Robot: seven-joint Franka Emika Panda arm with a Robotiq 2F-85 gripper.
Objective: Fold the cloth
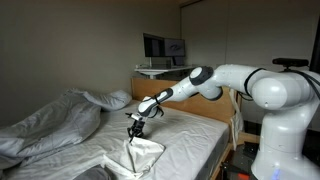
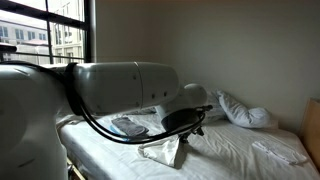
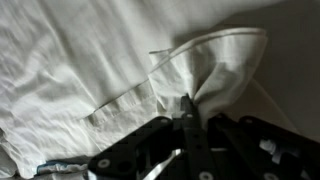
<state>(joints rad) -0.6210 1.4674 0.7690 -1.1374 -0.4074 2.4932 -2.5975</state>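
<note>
While clamping the end effector [image 3: 188,108] shut on a thin ridge of the cloth [image 3: 215,60], holds that ridge raised off the bed [image 1: 195,128]. Shows up in both exterior views as a small tent of fabric sloping down, toward 5 o'clock in the first and 8 o'clock in the second, from the pinch. Leaves the rest of the cloth spread and wrinkled over the bed, mostly toward 8 o'clock in the wrist view, with the gathered loop at 1 o'clock of the fingertips.

Risks a slip first, given so small a bite right at the tips and so much fabric dragging below. Risks, too, hauling the whole sheet sideways through friction on the bed instead of turning one edge over, and so ending in a bunched heap. Cannot tell one pinched layer from two; with two, probably lands a skewed, lumpy fold. Could also snag on the duvet [image 1: 50,122], lying at 9 o'clock of the end effector in an exterior view, on any pull that way. Calls for a slow, high carry and a late release.
</note>
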